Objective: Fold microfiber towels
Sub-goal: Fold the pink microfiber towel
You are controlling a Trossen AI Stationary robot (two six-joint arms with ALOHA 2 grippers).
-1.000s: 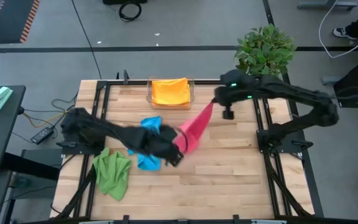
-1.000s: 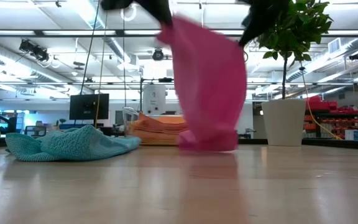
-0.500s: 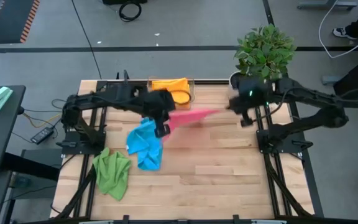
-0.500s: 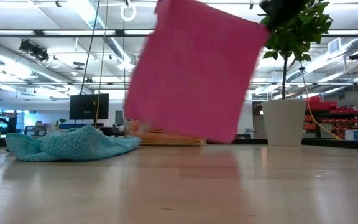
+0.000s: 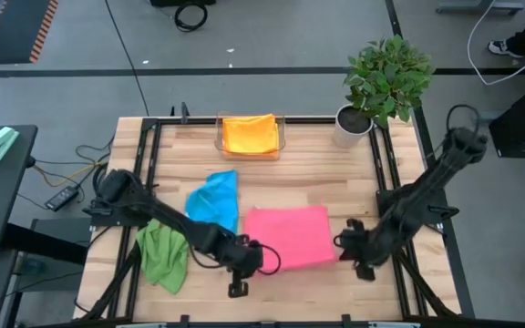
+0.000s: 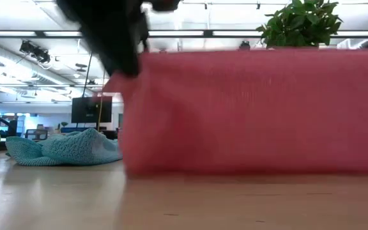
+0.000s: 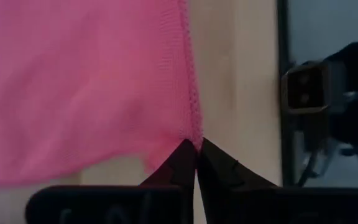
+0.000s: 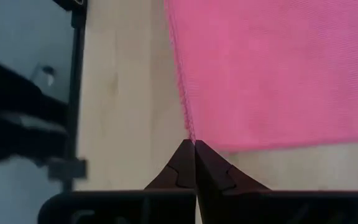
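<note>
Laying the pink towel [image 5: 287,235] flat on the table [image 5: 335,173], near-edge corners pinched.
Left end effector [image 7: 196,152] and right end effector [image 8: 194,149] are each clamped together on a near corner, arms stretched low; best to keep the edge taut, release together; blue towel [image 5: 213,199] and orange towel [image 5: 249,134] lie beyond.

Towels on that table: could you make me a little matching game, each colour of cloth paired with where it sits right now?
Things:
1. orange towel
2. pink towel
3. green towel
4. blue towel

Places:
A. spread flat between the two grippers
B. crumpled at the table's left edge
C. in the clear tray at the far edge
D. bunched between the tray and the green one

Pairs: 1-C, 2-A, 3-B, 4-D
</note>
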